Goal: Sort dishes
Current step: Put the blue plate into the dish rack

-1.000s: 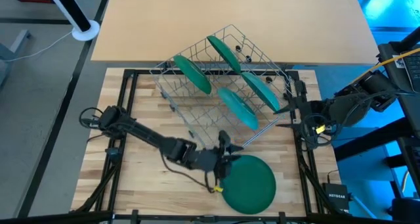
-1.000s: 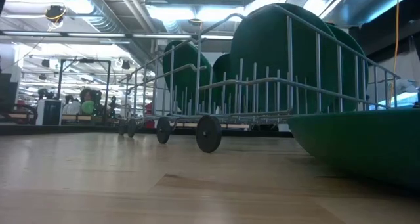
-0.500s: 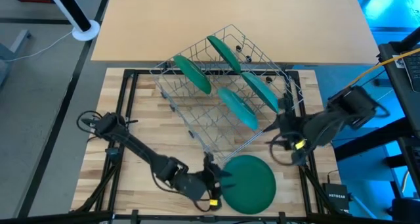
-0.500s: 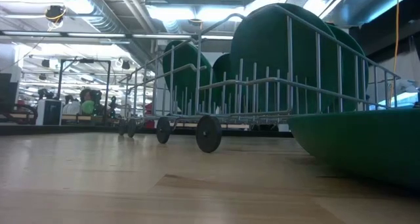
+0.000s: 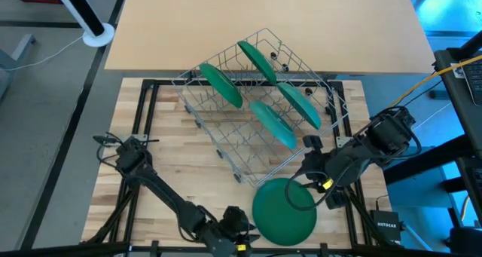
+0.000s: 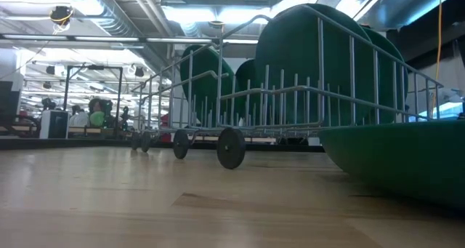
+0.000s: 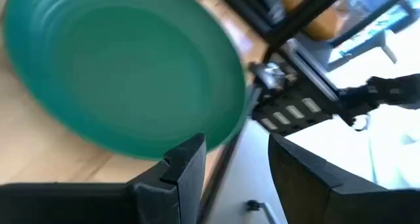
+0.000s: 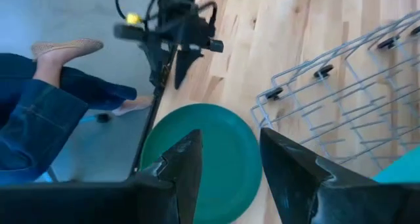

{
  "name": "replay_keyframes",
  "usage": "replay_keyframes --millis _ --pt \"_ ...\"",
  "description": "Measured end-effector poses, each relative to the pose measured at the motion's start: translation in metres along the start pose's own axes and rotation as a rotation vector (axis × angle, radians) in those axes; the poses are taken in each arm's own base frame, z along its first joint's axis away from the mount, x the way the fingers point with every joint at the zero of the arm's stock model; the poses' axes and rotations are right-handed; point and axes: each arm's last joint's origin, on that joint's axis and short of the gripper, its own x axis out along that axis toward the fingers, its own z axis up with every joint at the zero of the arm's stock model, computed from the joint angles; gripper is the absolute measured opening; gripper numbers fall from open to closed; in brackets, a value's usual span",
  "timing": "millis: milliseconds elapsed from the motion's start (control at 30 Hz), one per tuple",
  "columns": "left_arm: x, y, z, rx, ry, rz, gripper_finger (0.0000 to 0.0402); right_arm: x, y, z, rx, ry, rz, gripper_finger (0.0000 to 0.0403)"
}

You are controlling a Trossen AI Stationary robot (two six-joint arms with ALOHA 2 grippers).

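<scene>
Whereas one second earlier the left end effector (image 5: pixel 239 221) lay at the far left rim of the loose plate (image 5: pixel 284 210), it has since drawn back toward the front edge of the surface (image 5: pixel 166 166) and now sits just beside that plate, apart from it; its fingers (image 7: pixel 186 168) are spread with nothing between them. Over the same interval the right end effector (image 5: pixel 310 170) has swung in from the right-hand edge and now hangs above the plate's far rim, to the right of the rack's near corner. Its fingers (image 8: pixel 185 159) are likewise parted and empty, with the plate (image 8: pixel 200 159) seen below them.

Judged from these movements, the left arm is coming in to take the plate and the right arm is staying put; the grasp has not yet been made.

The wire rack (image 5: pixel 256 106) stands turned at an angle on the far half of the surface. It holds four dark-green plates on edge between its tines: one at the far corner (image 5: pixel 255 61), one on the left (image 5: pixel 221 86), one on the right (image 5: pixel 296 103) and one nearest the front (image 5: pixel 273 123). The low view shows these upright behind the wires (image 6: pixel 305 62). One plate remains flat on the surface, outside the rack and just beside its near corner.
</scene>
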Motion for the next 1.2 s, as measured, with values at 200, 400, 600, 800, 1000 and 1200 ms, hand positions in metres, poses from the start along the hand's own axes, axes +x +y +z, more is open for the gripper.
replay_keyframes --millis 200,400,600,800,1000,1200 --pt "0.015 0.022 -0.01 -0.094 0.04 0.135 0.0155 0.0 0.0 0.0 0.069 0.006 0.015 0.0159" --pt "0.02 0.037 -0.004 -0.2 0.05 0.248 0.0155 0.0 0.002 -0.001 0.113 0.023 0.056 0.0159" --pt "0.03 0.046 0.011 -0.291 0.045 0.272 0.0155 0.0 0.001 -0.001 0.115 0.022 0.055 0.0159" --pt "0.042 0.056 0.016 -0.384 0.099 0.288 0.0155 -0.001 0.001 -0.001 0.115 0.021 0.055 0.0159" --pt "0.055 0.067 0.004 -0.448 0.164 0.326 0.0155 -0.001 0.001 -0.001 0.111 0.021 0.055 0.0159" --pt "0.06 0.071 0.0 -0.456 0.166 0.332 0.0155 -0.001 0.001 -0.001 0.103 0.018 0.047 0.0159"
